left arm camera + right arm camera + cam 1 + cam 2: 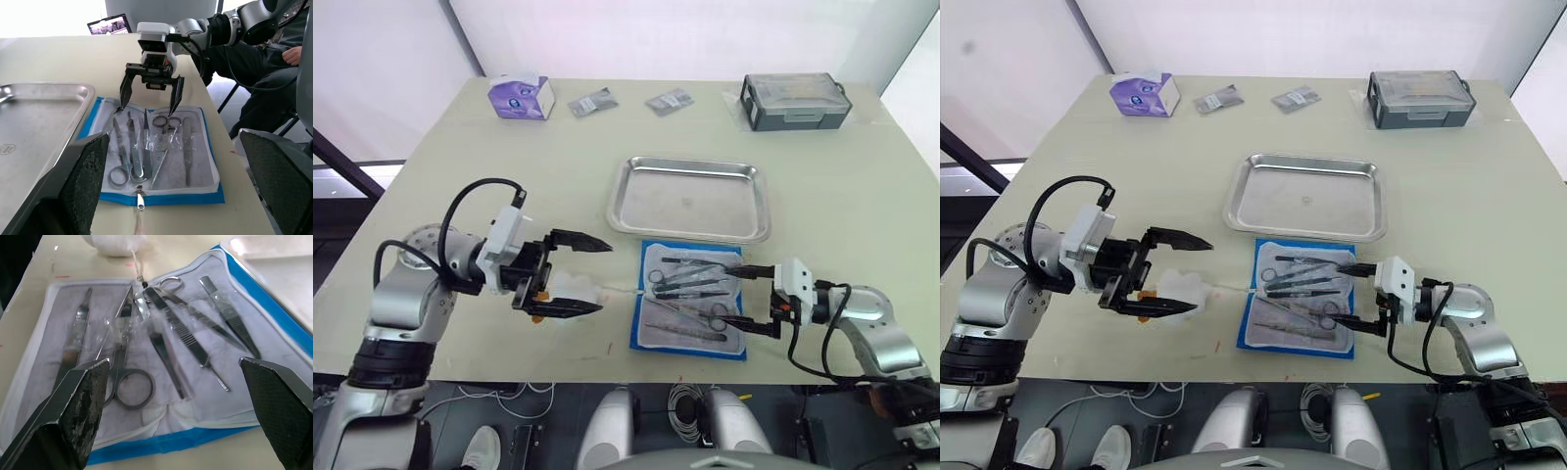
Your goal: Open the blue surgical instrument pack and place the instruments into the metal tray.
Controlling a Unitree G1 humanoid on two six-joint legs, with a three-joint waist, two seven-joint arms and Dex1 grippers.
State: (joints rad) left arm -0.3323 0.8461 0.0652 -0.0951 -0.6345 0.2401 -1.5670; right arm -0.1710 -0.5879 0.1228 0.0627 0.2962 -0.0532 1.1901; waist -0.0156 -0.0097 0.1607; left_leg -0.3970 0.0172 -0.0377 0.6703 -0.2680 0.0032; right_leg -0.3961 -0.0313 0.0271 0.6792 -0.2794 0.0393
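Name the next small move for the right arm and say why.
Probably lower the right pincer onto one of the instruments and close. The blue surgical instrument pack already lies open, the tools sit exposed on its white liner, the open pincer hovers at their edge, and the metal tray beside it holds nothing yet.

A robotics lab staging a clinical bench is showing here — a plain cream table (pixel 862 196) is carrying a steel metal tray (pixel 689 199), an opened blue surgical instrument pack (pixel 689 299) of scissors and forceps, foil sachets (pixel 593 102), a purple tissue box (pixel 520 97) and a grey lidded box (pixel 795 100) — while cables are trailing on the floor beneath.
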